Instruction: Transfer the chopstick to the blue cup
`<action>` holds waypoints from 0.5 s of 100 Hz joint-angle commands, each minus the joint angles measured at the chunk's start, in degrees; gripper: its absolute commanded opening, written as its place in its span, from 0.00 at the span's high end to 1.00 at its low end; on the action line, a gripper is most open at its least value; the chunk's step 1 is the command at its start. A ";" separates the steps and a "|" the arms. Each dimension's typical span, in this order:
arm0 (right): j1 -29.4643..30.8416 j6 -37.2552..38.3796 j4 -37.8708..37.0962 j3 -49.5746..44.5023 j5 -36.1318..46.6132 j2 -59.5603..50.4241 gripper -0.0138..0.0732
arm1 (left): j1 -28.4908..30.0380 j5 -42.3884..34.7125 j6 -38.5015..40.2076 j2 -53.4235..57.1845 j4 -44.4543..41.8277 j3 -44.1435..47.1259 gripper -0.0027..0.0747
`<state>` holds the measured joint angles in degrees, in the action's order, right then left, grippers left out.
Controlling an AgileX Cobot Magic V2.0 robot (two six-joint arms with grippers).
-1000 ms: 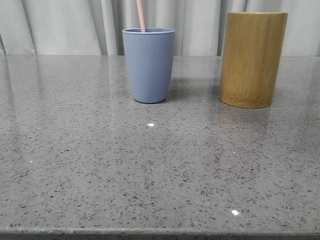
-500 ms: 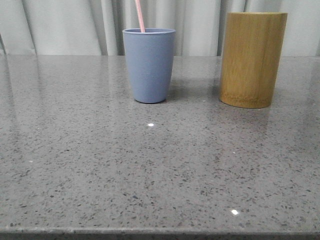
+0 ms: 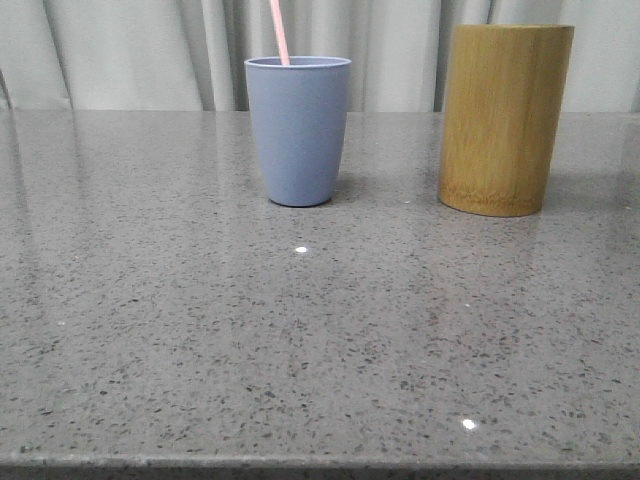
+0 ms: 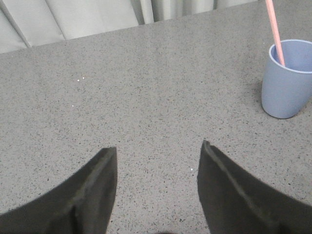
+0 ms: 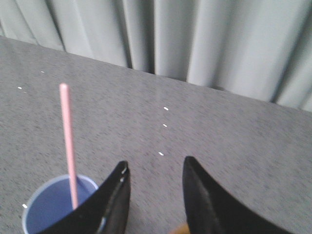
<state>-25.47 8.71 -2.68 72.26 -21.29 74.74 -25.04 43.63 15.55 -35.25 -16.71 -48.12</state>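
A pale pink chopstick stands in the blue cup, leaning slightly and rising well above the rim; only one stick can be made out. The cup sits upright on the speckled grey desk, toward its far edge, with a taller bamboo cylinder standing apart to its right before the pale curtain. The left gripper hangs over bare desk with its jaws spread apart and nothing between them, the cup off to one side. The right gripper is above the desk just beside the cup, jaws parted and empty, the chopstick free of them.
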 commanded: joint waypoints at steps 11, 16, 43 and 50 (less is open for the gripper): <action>3.73 -0.34 -1.29 -7.49 5.14 -11.03 0.52 | -0.07 -4.63 0.76 1.81 -0.96 -0.31 0.59; 4.47 -0.34 -1.32 -9.94 5.49 -13.54 0.52 | -0.07 -4.63 0.76 2.31 -0.96 0.38 0.62; 8.51 -0.34 -1.43 -21.46 5.32 -27.74 0.61 | -0.07 -5.92 0.76 4.80 -0.12 4.14 0.80; 9.87 -0.34 -1.43 -23.79 4.62 -31.58 0.70 | -0.07 -6.86 0.76 5.76 0.53 5.16 0.86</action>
<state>-17.16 8.71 -3.21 49.47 -20.46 47.70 -25.04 42.37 15.64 -30.27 -16.40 -42.63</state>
